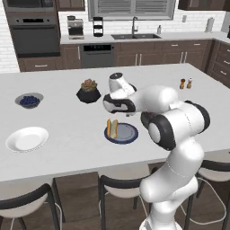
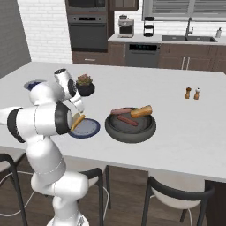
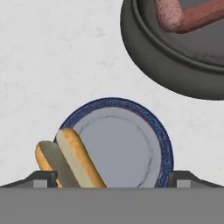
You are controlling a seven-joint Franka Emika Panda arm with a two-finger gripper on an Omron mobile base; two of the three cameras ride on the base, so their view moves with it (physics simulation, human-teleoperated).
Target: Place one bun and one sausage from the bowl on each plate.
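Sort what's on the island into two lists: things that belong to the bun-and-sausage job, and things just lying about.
Job:
dark bowl holding two sausages and a bun
blue-rimmed plate with a bun at its edge
white plate

Lying about:
blueberry bowl
succulent pot
salt and pepper shakers

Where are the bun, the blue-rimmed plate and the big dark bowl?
bun (image 3: 76, 159): hand view, on its tan crust.
blue-rimmed plate (image 3: 127, 153): hand view, on its bare grey centre.
dark bowl (image 2: 130, 131): right base view, on its front wall.
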